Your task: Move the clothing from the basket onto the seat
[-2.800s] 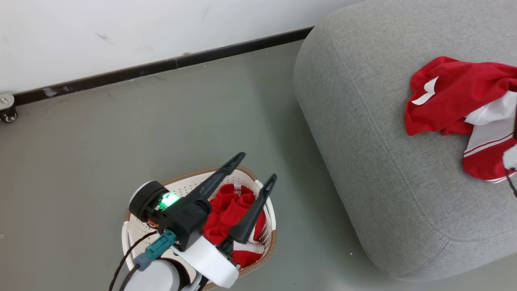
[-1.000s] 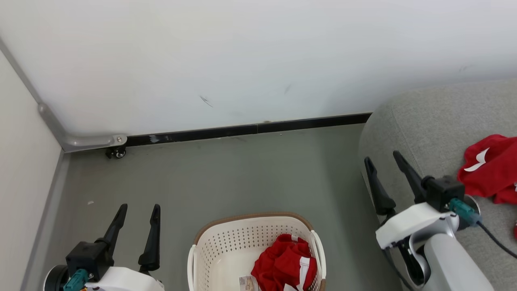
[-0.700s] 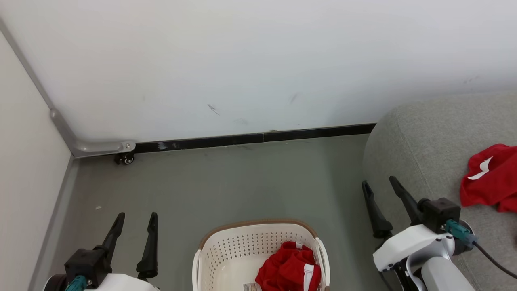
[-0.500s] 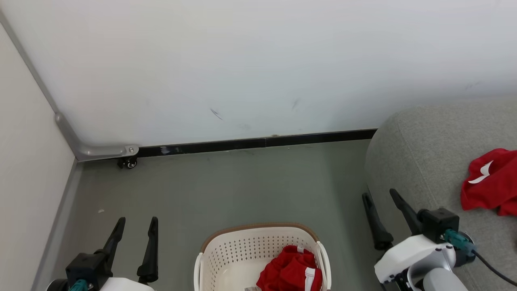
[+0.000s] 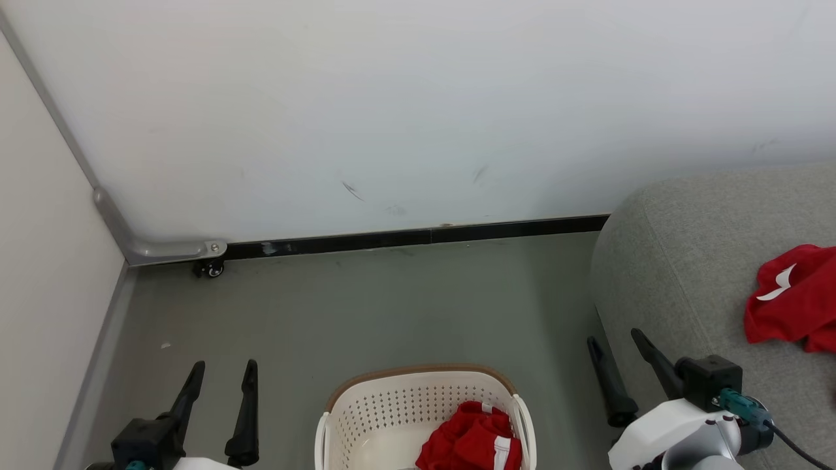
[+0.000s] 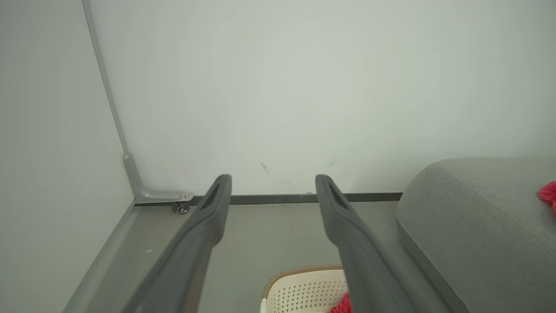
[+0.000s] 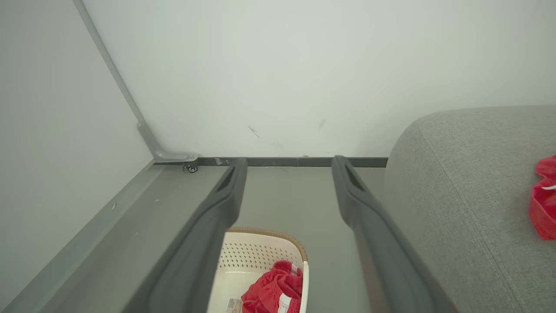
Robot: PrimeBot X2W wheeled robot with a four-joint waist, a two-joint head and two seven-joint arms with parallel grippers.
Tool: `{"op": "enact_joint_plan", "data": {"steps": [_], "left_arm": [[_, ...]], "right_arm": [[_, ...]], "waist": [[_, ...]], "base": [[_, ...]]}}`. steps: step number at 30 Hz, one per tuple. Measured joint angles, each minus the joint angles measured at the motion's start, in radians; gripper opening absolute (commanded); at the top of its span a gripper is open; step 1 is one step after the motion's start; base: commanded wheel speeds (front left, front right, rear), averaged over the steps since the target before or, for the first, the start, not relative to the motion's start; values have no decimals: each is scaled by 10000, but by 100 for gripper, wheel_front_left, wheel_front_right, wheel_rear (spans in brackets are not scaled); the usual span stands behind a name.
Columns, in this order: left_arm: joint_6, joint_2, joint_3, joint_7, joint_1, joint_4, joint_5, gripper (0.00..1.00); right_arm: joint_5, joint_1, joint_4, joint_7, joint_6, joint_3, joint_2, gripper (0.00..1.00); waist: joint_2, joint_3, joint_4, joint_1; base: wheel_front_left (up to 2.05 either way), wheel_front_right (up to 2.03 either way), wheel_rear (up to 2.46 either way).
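Both grippers are empty, jaws spread wide. The left gripper (image 5: 225, 367) hangs low beside the laundry basket (image 5: 405, 405), and the right gripper (image 5: 612, 337) is at the near edge of the seat (image 5: 679, 261). Red clothing (image 5: 473, 440) lies bunched in the basket's right half. One red garment (image 5: 790, 307) lies on the seat.

Risks:
- The bundle sits against the basket wall, so a finger could snag the perforated side and drag the basket (it stands free on the floor (image 5: 392, 307)).
- A shallow pinch may lift one layer only.

Hidden:
- The basket front and the lower part of the bundle are cut off by the frame.
- The piece count is unclear.
- The seat garment is cropped at the right.
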Motion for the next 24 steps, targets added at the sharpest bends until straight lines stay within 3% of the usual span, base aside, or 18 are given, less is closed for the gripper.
{"op": "enact_joint_plan", "data": {"steps": [24], "left_arm": [[251,-142,497,-4,377,-374,228,100]], "right_arm": [[132,966,-1446,512,0,35,48,100]], "waist": [[0,135,81,0]], "base": [[0,0,0]]}}
